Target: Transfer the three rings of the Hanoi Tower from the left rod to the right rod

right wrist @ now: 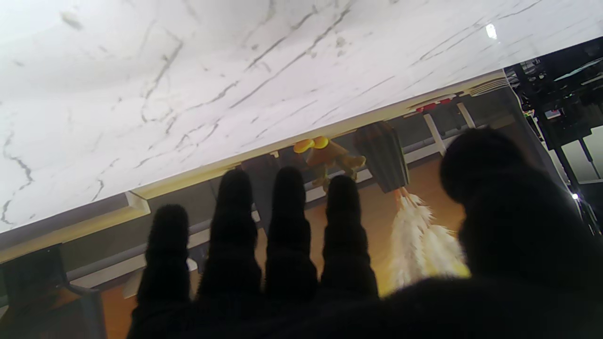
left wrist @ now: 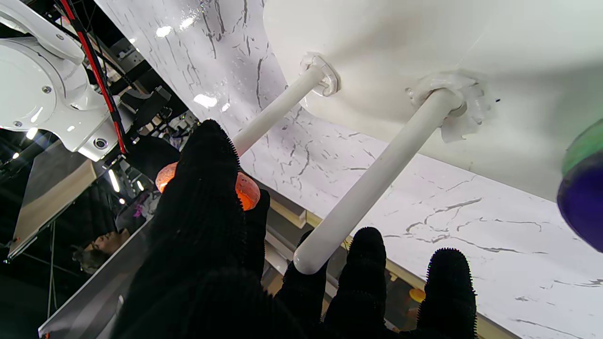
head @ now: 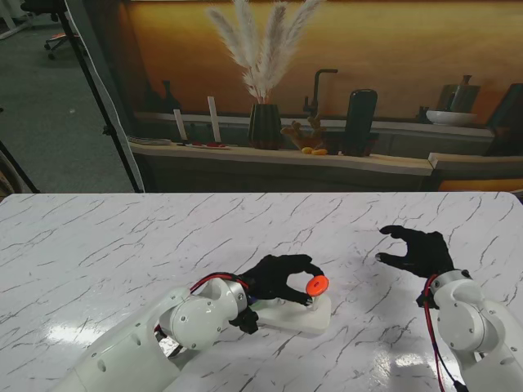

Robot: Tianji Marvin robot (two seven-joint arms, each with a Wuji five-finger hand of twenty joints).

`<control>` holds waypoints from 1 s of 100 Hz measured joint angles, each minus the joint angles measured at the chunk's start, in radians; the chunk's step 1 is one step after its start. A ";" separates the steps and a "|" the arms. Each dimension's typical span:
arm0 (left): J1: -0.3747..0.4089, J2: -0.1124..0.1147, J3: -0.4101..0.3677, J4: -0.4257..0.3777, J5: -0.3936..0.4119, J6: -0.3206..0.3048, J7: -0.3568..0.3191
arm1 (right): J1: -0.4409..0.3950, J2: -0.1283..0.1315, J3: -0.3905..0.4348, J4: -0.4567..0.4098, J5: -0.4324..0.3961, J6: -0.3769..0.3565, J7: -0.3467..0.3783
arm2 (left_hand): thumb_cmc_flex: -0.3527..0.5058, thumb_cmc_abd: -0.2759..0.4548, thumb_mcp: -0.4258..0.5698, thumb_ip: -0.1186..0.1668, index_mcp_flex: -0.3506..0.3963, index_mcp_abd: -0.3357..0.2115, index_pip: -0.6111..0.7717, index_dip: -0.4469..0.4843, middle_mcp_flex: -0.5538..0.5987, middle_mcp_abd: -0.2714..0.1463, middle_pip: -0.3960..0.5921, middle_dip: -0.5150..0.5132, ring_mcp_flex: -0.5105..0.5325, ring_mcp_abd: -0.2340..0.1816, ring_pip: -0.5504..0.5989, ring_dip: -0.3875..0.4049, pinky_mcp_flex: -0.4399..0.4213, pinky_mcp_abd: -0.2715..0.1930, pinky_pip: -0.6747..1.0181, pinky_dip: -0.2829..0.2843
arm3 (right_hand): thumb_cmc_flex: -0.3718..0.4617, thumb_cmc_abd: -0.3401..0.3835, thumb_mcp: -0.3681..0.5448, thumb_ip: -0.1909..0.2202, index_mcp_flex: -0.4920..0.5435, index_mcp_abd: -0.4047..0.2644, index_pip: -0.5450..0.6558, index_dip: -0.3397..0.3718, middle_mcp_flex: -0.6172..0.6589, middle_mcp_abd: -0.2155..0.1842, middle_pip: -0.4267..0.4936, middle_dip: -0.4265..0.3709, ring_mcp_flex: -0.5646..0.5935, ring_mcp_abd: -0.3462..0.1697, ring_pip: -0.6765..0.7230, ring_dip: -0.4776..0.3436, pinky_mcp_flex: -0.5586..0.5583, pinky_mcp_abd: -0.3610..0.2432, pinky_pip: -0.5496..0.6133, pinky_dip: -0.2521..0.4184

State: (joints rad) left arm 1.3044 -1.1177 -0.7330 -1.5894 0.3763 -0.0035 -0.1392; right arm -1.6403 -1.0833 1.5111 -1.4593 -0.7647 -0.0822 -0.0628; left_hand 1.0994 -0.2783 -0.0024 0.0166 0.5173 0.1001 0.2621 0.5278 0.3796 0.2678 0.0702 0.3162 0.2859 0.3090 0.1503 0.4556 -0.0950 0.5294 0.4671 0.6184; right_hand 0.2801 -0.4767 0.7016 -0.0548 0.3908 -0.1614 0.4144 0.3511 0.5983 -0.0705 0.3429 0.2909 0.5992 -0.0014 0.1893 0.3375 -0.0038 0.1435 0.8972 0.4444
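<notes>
Gripping round orange ring, knit-gloved left hand

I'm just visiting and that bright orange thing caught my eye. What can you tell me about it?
The orange ring is a small, round, glossy disc that looks like plastic. The black-gloved left hand pinches it between its fingertips, holding it over the right end of the white base, at the top of a white rod.
</notes>
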 measured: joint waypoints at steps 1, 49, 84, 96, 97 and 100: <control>0.000 0.000 0.000 0.000 0.000 0.000 0.000 | 0.000 0.000 0.000 0.000 0.000 0.000 0.000 | 0.000 0.000 0.000 0.000 0.000 0.000 0.000 0.000 0.000 0.000 0.000 0.000 0.000 0.000 0.000 0.000 0.000 0.000 0.000 0.000 | 0.000 0.000 0.000 0.000 0.000 0.000 0.000 0.000 0.000 0.000 0.000 0.000 0.000 0.000 0.000 0.000 0.000 0.000 0.000 0.000; 0.000 0.005 -0.005 -0.019 0.006 0.000 -0.017 | 0.001 0.000 -0.004 0.001 0.003 0.002 0.003 | 0.000 0.000 0.000 0.000 0.000 0.000 0.000 0.000 0.000 0.000 0.000 0.000 0.000 0.000 0.000 0.000 0.000 0.000 0.000 0.000 | 0.000 0.000 0.000 0.000 0.000 0.000 0.000 0.000 0.000 0.000 0.000 0.000 0.000 0.000 0.000 0.000 0.000 0.000 0.000 0.000; 0.000 0.008 -0.003 -0.022 0.006 0.006 -0.029 | 0.001 0.000 -0.003 0.003 0.004 0.000 0.001 | 0.011 0.000 0.000 0.000 0.000 0.000 0.000 0.000 0.000 0.000 0.000 0.000 0.000 0.000 0.000 0.000 0.001 0.000 0.000 0.000 | 0.000 0.000 0.000 0.000 0.000 0.000 0.007 0.000 0.000 0.000 0.000 0.000 0.000 0.000 0.000 0.000 0.000 0.000 0.000 0.000; -0.002 0.009 -0.001 -0.022 0.005 0.010 -0.032 | 0.001 0.000 -0.003 0.003 0.004 -0.001 0.000 | 0.011 0.000 0.000 0.000 0.000 0.000 0.000 0.000 0.000 0.000 0.000 0.000 0.000 0.000 0.000 0.000 0.001 0.000 0.000 0.000 | 0.000 0.000 0.000 0.000 0.000 0.000 0.007 0.000 0.000 0.000 0.000 0.000 0.000 0.000 0.000 0.000 0.000 0.000 0.000 0.000; -0.002 0.009 -0.001 -0.022 0.004 0.011 -0.032 | 0.001 0.000 -0.003 0.003 0.004 -0.001 0.000 | 0.011 0.000 0.000 0.000 0.000 0.000 0.000 0.000 0.000 0.000 0.000 0.000 0.000 0.000 0.000 0.000 0.001 0.000 0.000 0.000 | 0.000 0.000 0.000 0.000 0.000 0.000 0.007 0.000 0.000 0.000 0.000 0.000 0.000 0.000 0.000 0.000 0.000 0.000 0.000 0.000; -0.002 0.009 0.000 -0.022 0.004 0.012 -0.033 | 0.001 0.000 -0.003 0.003 0.004 -0.001 0.000 | 0.011 0.000 0.000 0.000 0.000 0.000 0.000 0.000 0.000 0.000 0.000 0.000 0.000 0.000 0.000 0.000 0.002 0.000 0.000 0.000 | 0.000 0.000 0.000 0.000 0.000 0.000 0.007 0.000 0.000 0.000 0.000 0.000 0.000 0.000 0.000 0.000 0.000 0.000 0.000 0.000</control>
State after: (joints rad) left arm 1.3022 -1.1091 -0.7332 -1.6115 0.3800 0.0086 -0.1719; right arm -1.6388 -1.0834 1.5078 -1.4559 -0.7602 -0.0833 -0.0632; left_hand 1.1100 -0.2782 -0.0024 0.0166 0.5173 0.1003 0.2621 0.5278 0.3797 0.2677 0.0702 0.3162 0.2859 0.3090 0.1503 0.4556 -0.0930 0.5297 0.4671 0.6184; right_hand 0.2803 -0.4767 0.7016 -0.0548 0.3908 -0.1614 0.4213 0.3511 0.5982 -0.0705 0.3430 0.2909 0.5992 -0.0014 0.1893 0.3375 -0.0035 0.1435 0.8973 0.4444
